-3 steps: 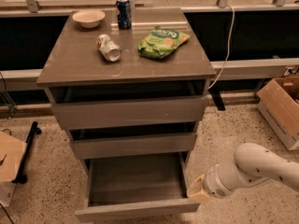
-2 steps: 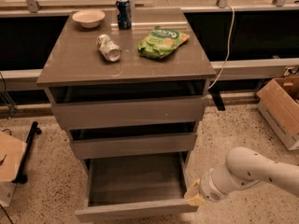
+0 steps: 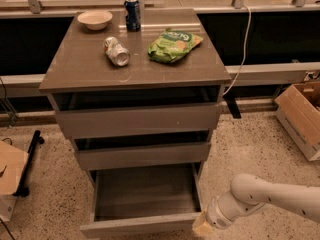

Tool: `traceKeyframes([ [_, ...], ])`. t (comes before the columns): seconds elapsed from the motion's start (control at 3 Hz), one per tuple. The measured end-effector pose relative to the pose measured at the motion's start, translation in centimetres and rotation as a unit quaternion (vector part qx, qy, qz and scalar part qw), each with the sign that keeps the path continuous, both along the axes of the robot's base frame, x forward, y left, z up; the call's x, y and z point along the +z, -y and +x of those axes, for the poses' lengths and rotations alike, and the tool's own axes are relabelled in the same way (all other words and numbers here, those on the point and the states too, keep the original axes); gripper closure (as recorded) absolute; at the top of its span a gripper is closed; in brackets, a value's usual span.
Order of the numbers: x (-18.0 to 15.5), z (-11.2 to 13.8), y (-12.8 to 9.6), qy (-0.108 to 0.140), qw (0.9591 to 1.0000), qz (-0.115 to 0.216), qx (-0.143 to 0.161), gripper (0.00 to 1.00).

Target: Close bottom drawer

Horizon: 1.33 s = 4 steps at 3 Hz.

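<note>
The bottom drawer (image 3: 142, 226) of the grey cabinet stands pulled far out, its flat slim front near the lower edge of the camera view and its inside empty. My gripper (image 3: 202, 227) is at the end of the white arm reaching in from the right. It sits low, right at the right end of the drawer's front. Above it are the mid-height drawer front (image 3: 142, 155) and the tallest drawer front (image 3: 137, 120), both slightly ajar.
On the cabinet top (image 3: 75, 69) lie a green chip bag (image 3: 172, 45), a tipped can (image 3: 116, 51), an upright blue can (image 3: 132, 14) and a bowl (image 3: 95, 19). A cardboard box (image 3: 302, 116) stands on the floor at right. More cardboard (image 3: 9, 169) lies at left.
The arm has moved left and down, bringing the gripper closer to the right end of the bottom drawer's front. The drawer has not visibly moved.
</note>
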<state>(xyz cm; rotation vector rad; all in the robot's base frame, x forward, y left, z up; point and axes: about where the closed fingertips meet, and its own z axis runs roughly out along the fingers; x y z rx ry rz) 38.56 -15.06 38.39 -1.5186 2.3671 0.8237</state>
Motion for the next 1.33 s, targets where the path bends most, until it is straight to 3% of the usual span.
traceKeyframes([
  [0.33,0.0,0.0,0.0,0.0,1.0,0.0,0.0,1.0],
  [0.67,-2.0,0.5,-0.6,-0.002,0.9998,0.009,-0.015,1.0],
  [1.33,-8.6,3.2,-2.3,-0.013,0.998,0.052,-0.033,1.0],
])
